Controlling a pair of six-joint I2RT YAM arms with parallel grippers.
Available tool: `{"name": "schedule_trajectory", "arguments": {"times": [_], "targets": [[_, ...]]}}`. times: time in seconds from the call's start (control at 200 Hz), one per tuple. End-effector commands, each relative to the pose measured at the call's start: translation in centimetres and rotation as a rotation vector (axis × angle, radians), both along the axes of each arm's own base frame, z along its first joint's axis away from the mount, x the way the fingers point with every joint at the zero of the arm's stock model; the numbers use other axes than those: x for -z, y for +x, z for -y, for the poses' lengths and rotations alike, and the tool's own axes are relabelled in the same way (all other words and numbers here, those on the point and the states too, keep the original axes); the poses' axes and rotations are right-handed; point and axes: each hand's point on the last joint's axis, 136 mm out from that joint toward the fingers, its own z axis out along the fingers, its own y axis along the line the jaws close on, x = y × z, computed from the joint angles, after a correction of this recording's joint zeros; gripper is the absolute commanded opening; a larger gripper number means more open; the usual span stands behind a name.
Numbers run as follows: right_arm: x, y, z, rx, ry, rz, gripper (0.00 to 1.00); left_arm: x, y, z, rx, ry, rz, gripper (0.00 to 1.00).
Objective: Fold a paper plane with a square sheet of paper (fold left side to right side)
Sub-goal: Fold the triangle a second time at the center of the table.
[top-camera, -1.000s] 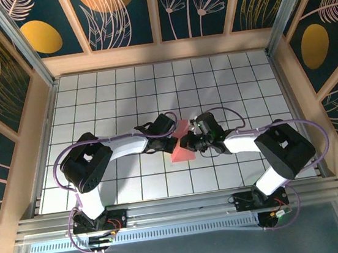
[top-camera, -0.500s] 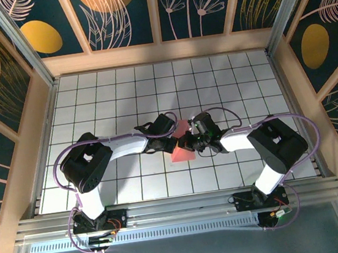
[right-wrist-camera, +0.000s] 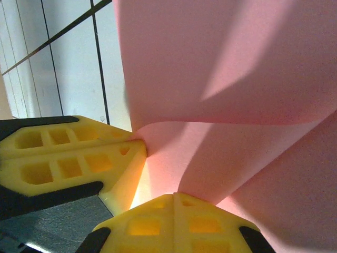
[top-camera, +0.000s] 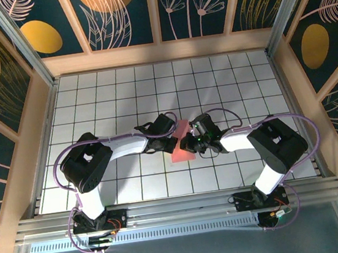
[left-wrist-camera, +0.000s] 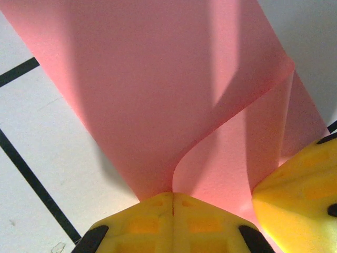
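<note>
On the table [top-camera: 91, 99], left fingers [left-wrist-camera: 152, 221] and right fingers [right-wrist-camera: 152, 224] each pinch the square sheet of paper [left-wrist-camera: 158, 79], largely hidden overhead.

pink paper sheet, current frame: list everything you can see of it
The sheet of paper is thin, plain salmon-pink, matte and unmarked. It sits near the middle of the tiled table, partly hidden from above by the arms meeting over it. It is not flat: one layer rises in a soft curl over another, with no sharp crease showing. The left gripper and right gripper are each shut on it, close together.
</note>
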Motion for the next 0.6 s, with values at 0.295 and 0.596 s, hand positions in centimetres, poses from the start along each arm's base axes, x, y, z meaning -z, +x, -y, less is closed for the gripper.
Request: {"name": "schedule_trajectory", "arguments": {"times": [0.295, 0.596], "targets": [[2.9, -1.4, 1.5, -0.003, -0.104, -0.054, 0.0, 1.1, -0.2, -0.5, 0.009, 0.032, -0.025, 0.0], [3.8, -2.4, 2.6, 0.004, -0.138, -0.078, 0.0, -1.4, 1.4, -0.4, -0.036, 0.025, 0.049, 0.12]]}}
